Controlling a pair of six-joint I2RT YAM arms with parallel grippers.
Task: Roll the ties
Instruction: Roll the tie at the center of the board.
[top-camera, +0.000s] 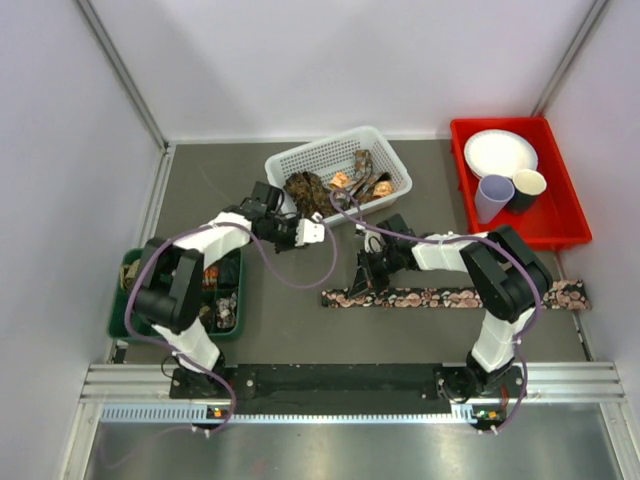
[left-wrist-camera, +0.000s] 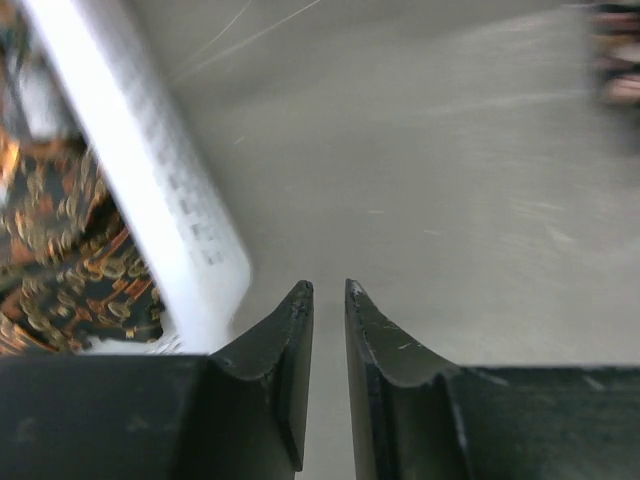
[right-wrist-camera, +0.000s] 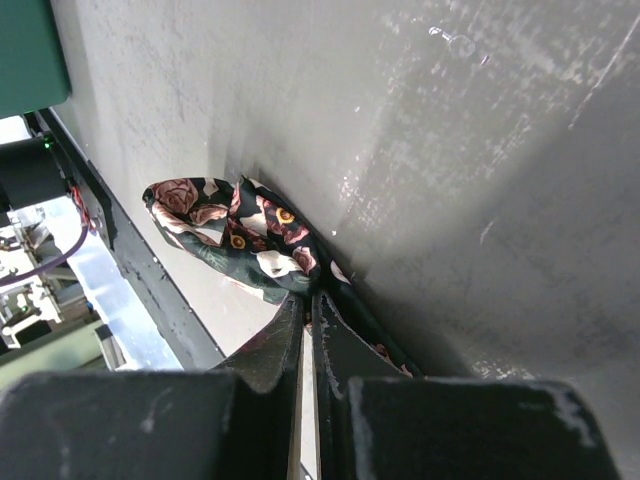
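Observation:
A long dark tie with pink flowers lies flat across the table in front of the right arm. My right gripper is at its left end. In the right wrist view the gripper is shut on the tie, and the tie's end curls into a loose fold just past the fingertips. More ties with brown and orange prints lie in the white basket. My left gripper hovers by the basket's front edge. In the left wrist view its fingers stand almost together and hold nothing.
A green bin at the left holds small rolled ties. A red tray at the back right holds a white plate and two cups. The basket's rim is just beyond my left fingers. Grey walls stand on three sides.

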